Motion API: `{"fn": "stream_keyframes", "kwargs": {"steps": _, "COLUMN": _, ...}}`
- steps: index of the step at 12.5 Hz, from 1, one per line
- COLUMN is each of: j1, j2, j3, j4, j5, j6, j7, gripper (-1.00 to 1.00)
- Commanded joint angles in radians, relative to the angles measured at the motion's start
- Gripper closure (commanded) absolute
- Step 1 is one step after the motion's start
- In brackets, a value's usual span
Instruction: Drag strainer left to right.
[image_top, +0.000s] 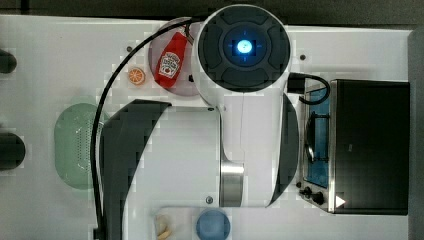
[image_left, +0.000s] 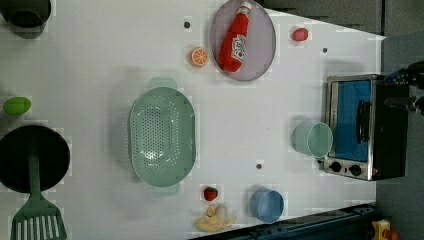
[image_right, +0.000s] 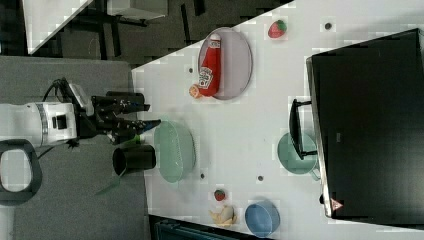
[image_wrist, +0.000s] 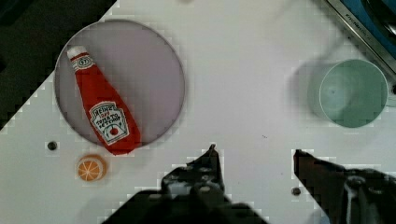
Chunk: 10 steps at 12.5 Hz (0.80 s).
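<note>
The strainer (image_left: 161, 132) is a large pale mint-green oval colander with small holes. It stands upright and empty on the white table, at the top view's left (image_top: 75, 145), partly under the arm's dark cable. In the right view my gripper (image_right: 147, 114) hangs beside the strainer (image_right: 174, 150), off its rim toward the right view's left, apart from it. In the wrist view the gripper (image_wrist: 256, 156) is open, its two dark fingertips (image_wrist: 212, 158) spread wide high over bare table, with nothing between them.
A ketchup bottle (image_left: 236, 40) lies on a purple plate (image_left: 260, 55) beside an orange slice (image_left: 198, 56). A green cup (image_left: 314, 140) stands by the toaster oven (image_left: 362, 127). A blue bowl (image_left: 267, 205), strawberry (image_left: 210, 193), banana (image_left: 215, 220) and black pan (image_left: 32, 157) are also there.
</note>
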<state>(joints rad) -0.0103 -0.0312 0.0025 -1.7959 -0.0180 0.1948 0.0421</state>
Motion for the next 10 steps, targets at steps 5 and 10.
{"fn": "stream_keyframes", "kwargs": {"steps": 5, "j1": 0.009, "j2": -0.384, "j3": 0.029, "j4": -0.228, "j5": 0.059, "j6": -0.152, "j7": 0.095, "gripper": -1.0}}
{"fn": "stream_keyframes", "kwargs": {"steps": 10, "j1": 0.046, "j2": -0.268, "j3": 0.288, "j4": -0.228, "j5": 0.072, "j6": -0.081, "j7": 0.425, "gripper": -1.0}}
